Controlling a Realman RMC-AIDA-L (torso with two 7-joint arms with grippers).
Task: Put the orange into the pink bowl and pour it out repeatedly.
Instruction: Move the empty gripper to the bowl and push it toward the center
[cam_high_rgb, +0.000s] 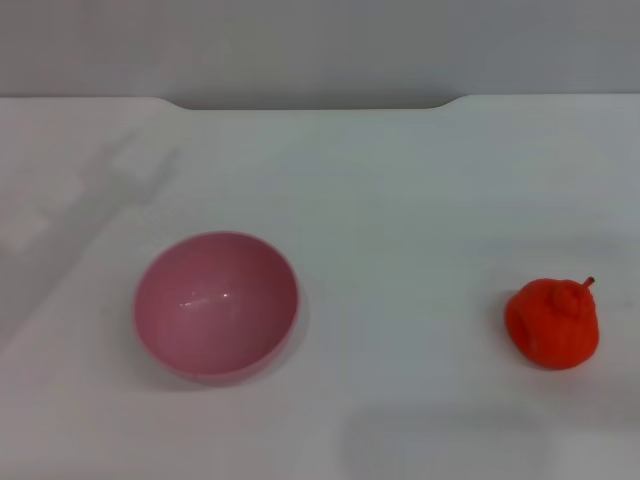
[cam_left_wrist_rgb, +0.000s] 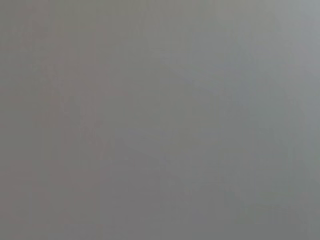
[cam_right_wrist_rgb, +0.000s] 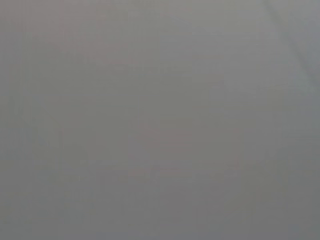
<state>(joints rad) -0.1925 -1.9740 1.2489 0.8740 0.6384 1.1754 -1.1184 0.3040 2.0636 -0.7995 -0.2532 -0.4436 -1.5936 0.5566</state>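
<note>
The pink bowl (cam_high_rgb: 217, 305) stands upright and empty on the white table, left of centre in the head view. The orange (cam_high_rgb: 553, 322), a lumpy orange-red toy fruit with a small stem, lies on the table far to the right, well apart from the bowl. Neither gripper nor any part of an arm shows in the head view. Both wrist views hold only a plain grey surface, with no fingers and no objects in them.
The white table (cam_high_rgb: 400, 200) reaches back to a far edge with a shallow notch, and a grey wall (cam_high_rgb: 320, 45) rises behind it. Faint shadows fall on the table's left side and near its front edge.
</note>
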